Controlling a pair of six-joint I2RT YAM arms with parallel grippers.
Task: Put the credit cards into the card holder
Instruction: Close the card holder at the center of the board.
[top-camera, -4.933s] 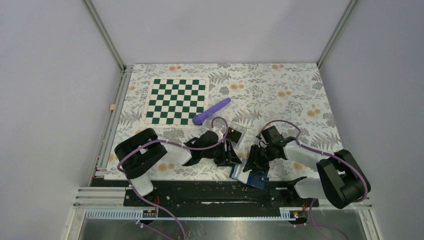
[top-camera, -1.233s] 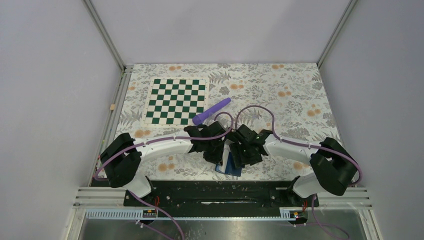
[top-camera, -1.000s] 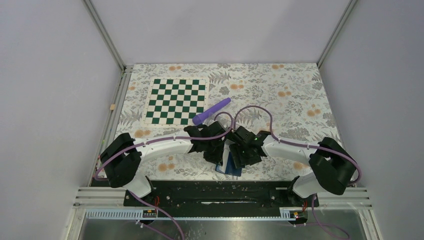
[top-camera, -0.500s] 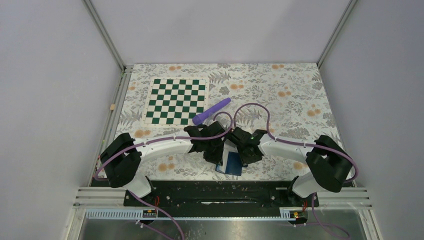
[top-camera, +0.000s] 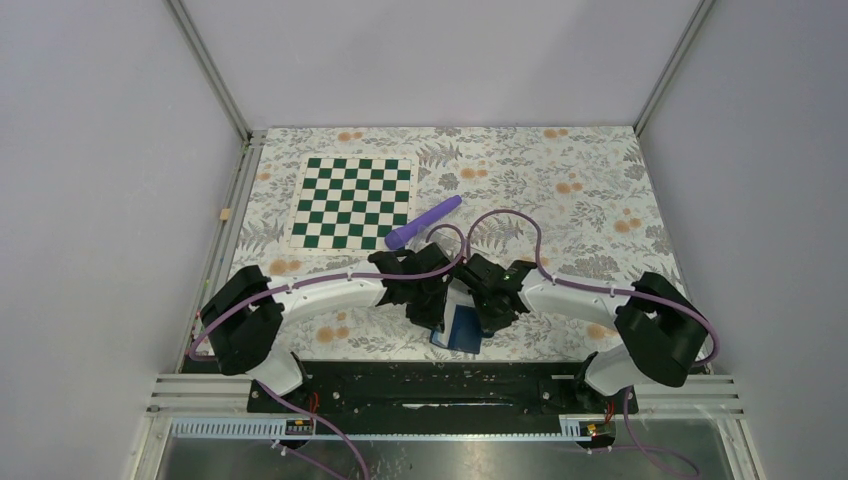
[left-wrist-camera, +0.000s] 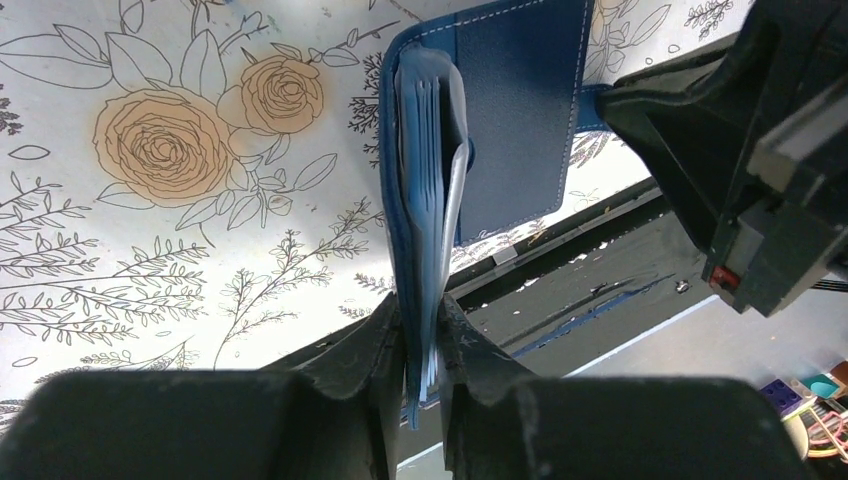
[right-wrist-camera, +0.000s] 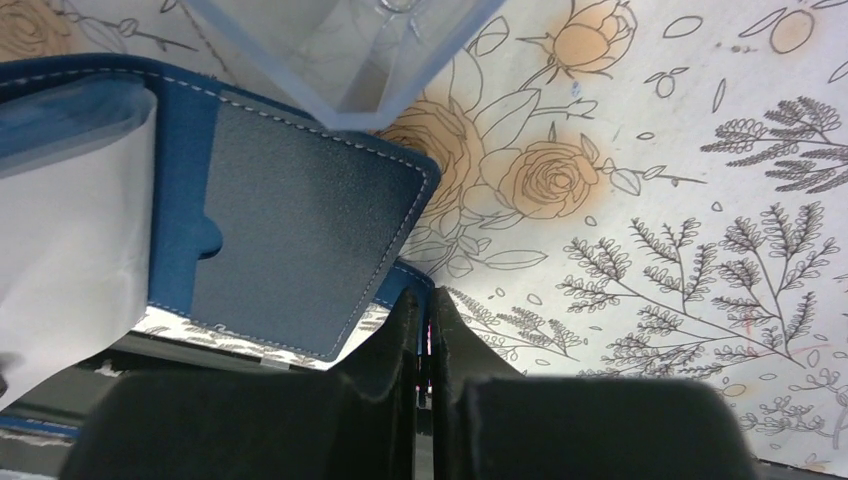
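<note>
The navy-blue card holder stands open near the table's front edge, between my two grippers. My left gripper is shut on the edge of its pale blue-grey inner pockets, and the navy flap spreads away to the right. My right gripper is shut on the thin blue snap tab that sticks out from under the flap. From above, the left gripper and right gripper flank the holder. No credit cards show in any view.
A clear plastic tray lies just beyond the holder, mostly hidden under the arms from above. A purple cylinder and a green-and-white chessboard lie farther back on the floral mat. The black base rail runs right below the holder.
My right gripper has gone from open to shut, closing on the holder's tab and shifting slightly toward the back. The left gripper has shut on the holder and has moved left and slightly up.
</note>
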